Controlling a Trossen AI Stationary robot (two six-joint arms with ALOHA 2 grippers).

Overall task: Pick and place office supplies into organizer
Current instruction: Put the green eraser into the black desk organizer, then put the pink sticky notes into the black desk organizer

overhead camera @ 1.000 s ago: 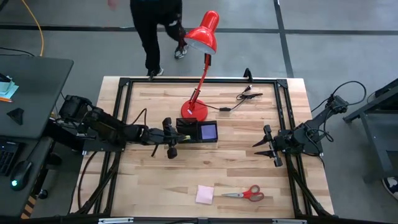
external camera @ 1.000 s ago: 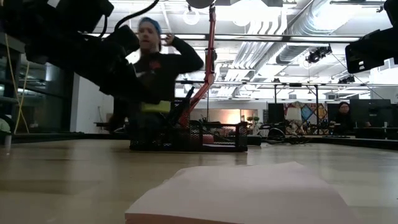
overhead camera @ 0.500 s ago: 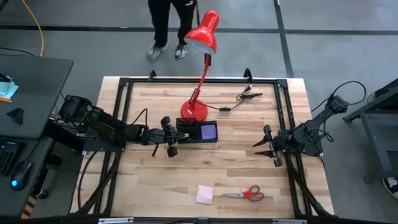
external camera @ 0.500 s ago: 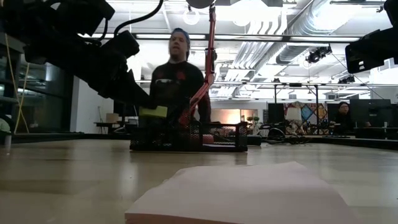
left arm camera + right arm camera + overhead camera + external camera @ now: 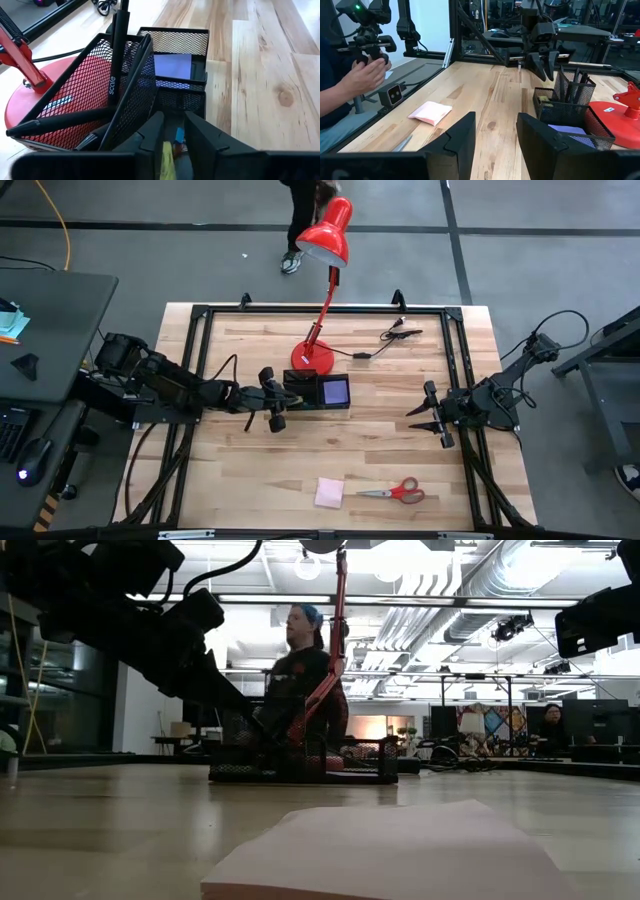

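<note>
My left gripper (image 5: pixel 172 135) reaches low toward the table's middle, fingers slightly parted; my right gripper (image 5: pixel 428 418) hovers at the right, fingers apart.

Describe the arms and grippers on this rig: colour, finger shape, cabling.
Both arms are dark, near-black jointed units with black cables looped along them. The left gripper has two flat, angular black fingers; the right gripper shows the same chunky black fingers, tapering to pointed tips seen from above. No markings are readable on either.
</note>
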